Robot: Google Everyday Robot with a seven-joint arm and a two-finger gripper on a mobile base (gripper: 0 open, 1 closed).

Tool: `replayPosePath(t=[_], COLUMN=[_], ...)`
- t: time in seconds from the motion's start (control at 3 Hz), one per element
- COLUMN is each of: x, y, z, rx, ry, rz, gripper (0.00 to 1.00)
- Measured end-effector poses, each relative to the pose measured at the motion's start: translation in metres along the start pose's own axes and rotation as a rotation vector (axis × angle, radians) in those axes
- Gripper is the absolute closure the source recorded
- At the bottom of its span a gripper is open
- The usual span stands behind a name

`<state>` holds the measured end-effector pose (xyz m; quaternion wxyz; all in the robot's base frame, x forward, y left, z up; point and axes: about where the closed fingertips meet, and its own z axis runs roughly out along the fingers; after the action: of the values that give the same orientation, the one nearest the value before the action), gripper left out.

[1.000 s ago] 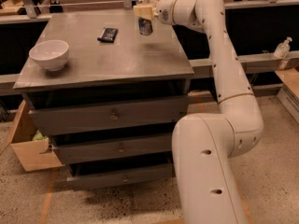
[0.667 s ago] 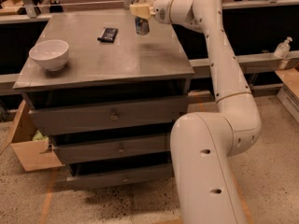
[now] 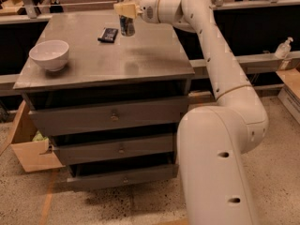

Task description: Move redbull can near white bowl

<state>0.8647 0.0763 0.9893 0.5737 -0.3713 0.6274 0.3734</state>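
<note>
You have one redbull can (image 3: 126, 26) on screen, upright at the tabletop's (image 3: 140, 60) 12 o'clock edge. Your one pincer (image 3: 123, 8) is clamped across its upper part; the can's base is clear of the surface. One flat black object (image 3: 108, 34) lies just beside the can, at its 9 o'clock. One white bowl (image 3: 49, 55) sits at the tabletop's 9 o'clock, well apart from the can. One pump bottle (image 3: 283, 48) stands off at 3 o'clock.

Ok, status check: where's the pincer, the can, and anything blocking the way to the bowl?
Pincer shut on can, far side of table. Bowl at near left corner, apart. Black flat thing just left of can, close to path.
</note>
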Motion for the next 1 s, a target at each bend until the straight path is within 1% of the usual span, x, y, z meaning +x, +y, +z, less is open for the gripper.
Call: replayPosePath(t=[0.33, 0.67, 1.0], x=[-0.013, -0.045, -0.027], y=[0.028, 0.056, 0.067], z=[0.009, 0.005, 0.026], rx=[-0.008, 0.042, 0.055], ry=[-0.021, -0.085, -0.087], rz=[-0.007, -0.038, -0.001], gripper=[1.0, 1.0, 1.0])
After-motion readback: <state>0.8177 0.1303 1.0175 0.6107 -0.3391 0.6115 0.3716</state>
